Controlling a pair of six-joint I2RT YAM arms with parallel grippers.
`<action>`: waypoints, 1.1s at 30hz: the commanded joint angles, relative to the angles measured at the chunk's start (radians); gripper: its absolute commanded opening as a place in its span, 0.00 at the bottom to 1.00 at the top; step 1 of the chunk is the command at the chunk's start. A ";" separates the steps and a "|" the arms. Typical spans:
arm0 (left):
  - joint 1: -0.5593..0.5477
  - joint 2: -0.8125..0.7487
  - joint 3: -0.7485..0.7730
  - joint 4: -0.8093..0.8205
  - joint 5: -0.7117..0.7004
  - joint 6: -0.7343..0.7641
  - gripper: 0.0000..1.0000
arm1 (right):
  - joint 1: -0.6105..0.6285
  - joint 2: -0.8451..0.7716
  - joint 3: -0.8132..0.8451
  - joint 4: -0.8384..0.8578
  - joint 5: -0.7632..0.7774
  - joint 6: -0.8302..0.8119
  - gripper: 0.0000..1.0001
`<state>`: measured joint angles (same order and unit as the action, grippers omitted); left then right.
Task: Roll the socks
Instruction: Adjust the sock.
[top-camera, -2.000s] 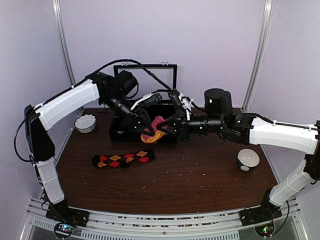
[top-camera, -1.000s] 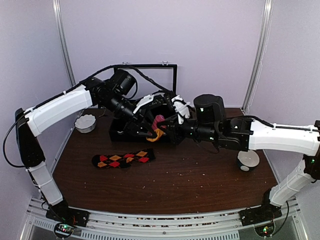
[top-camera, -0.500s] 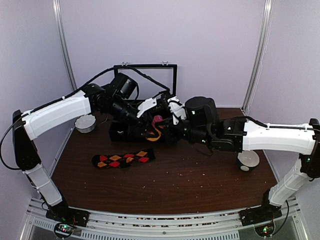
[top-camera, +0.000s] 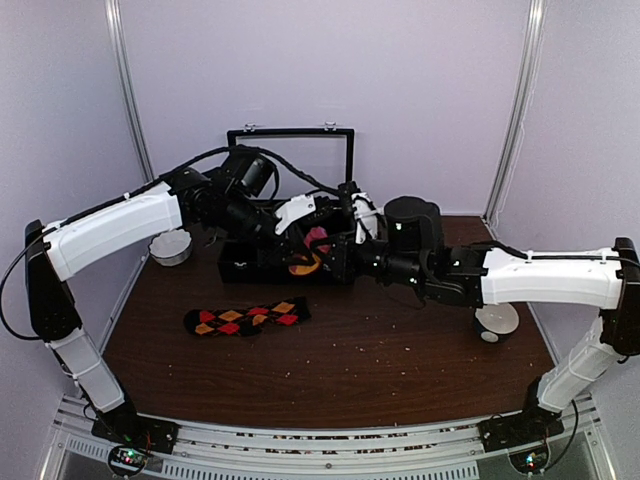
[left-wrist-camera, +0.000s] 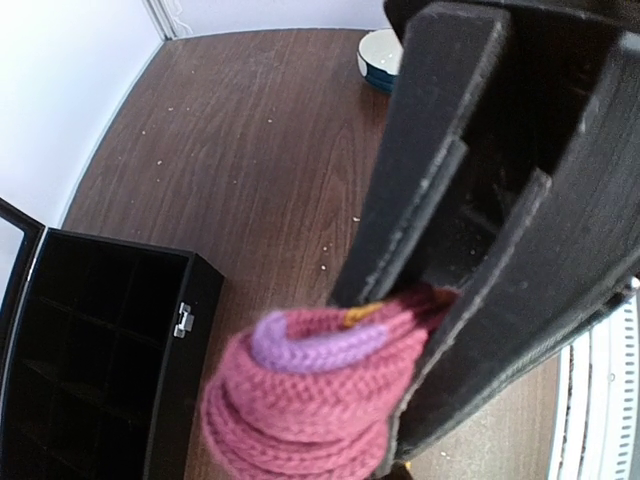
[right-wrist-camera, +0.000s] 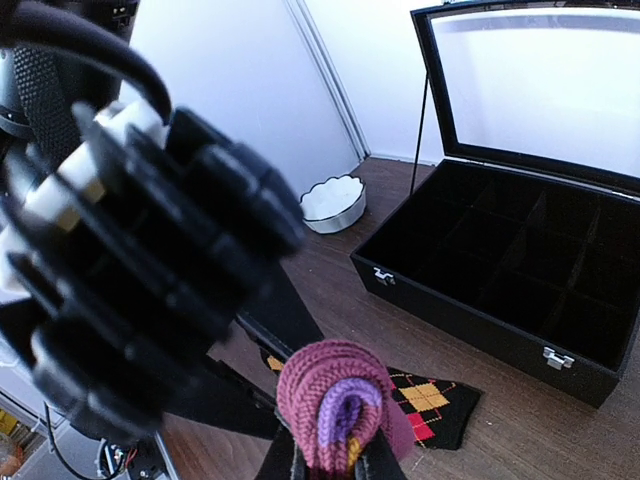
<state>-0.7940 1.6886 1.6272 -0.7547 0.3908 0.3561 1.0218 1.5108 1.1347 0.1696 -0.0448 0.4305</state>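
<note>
Both my left gripper (left-wrist-camera: 375, 370) and right gripper (right-wrist-camera: 335, 460) pinch the pink sock (right-wrist-camera: 335, 400), coiled tight, in the air beside the open black box (right-wrist-camera: 470, 320). Soft and light, it will probably unwind unless squeezed across the coil.

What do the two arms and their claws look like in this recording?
The left arm and right arm have white shell links, black joints and cylindrical black motors. A black cable loops off the left arm. The left claw's fingers are flat matte-black plates.
</note>
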 joint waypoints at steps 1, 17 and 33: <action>0.030 -0.015 0.015 0.025 0.000 0.006 0.27 | -0.002 -0.063 -0.052 0.219 -0.088 0.073 0.00; 0.207 -0.088 -0.048 0.320 0.683 -0.500 0.98 | -0.057 -0.010 -0.186 0.844 -0.183 0.281 0.00; 0.206 -0.121 -0.078 0.365 0.835 -0.523 0.29 | -0.058 0.024 -0.173 0.861 -0.194 0.294 0.00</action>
<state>-0.5873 1.5940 1.5478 -0.3958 1.2045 -0.2039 0.9642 1.5303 0.9401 0.9928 -0.2237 0.7155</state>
